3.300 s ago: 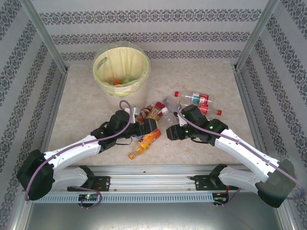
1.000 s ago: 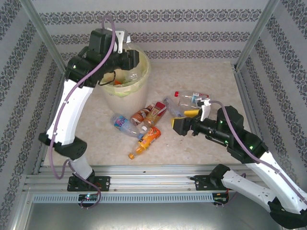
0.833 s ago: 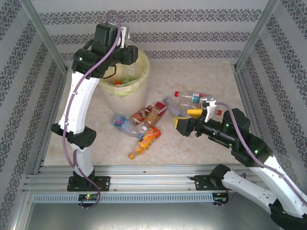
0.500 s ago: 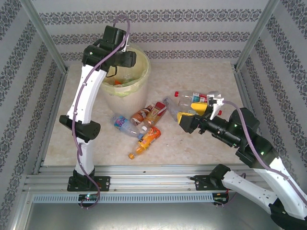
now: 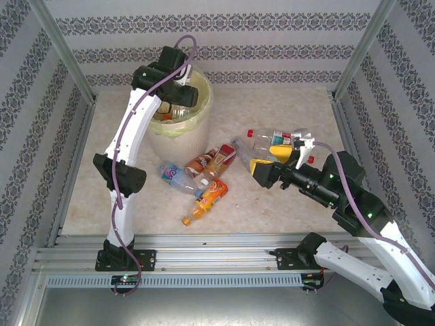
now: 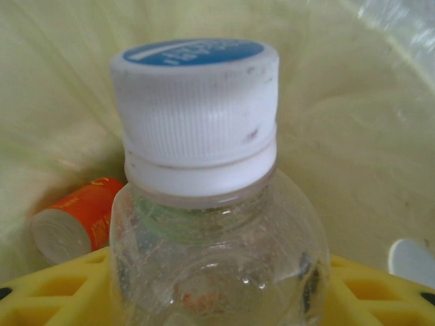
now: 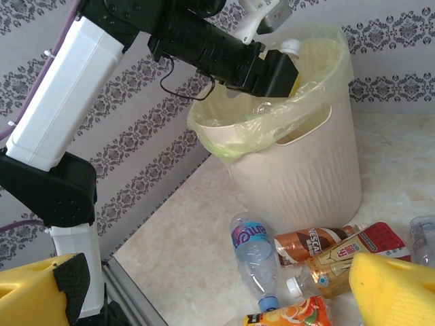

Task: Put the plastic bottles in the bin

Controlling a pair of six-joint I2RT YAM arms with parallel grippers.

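Dropping is the step in hand: the left gripper [image 5: 179,95] is hanging over the round cream-white plastic bin [image 5: 182,141], its yellow fingers clamping a clear crushed plastic bottle with a white ribbed cap [image 6: 204,170]. Next, I judge, the jaws need to part so it falls onto the orange-labelled bottle [image 6: 80,219] below. The right gripper [image 5: 272,159] is hovering with jaws wide apart, with the remaining bottles lying ahead of it. A blue label [image 7: 246,239] is showing something like "aqua", a brown one [image 7: 310,238] seemingly "NESTEA"; the cap's print is blurring out.
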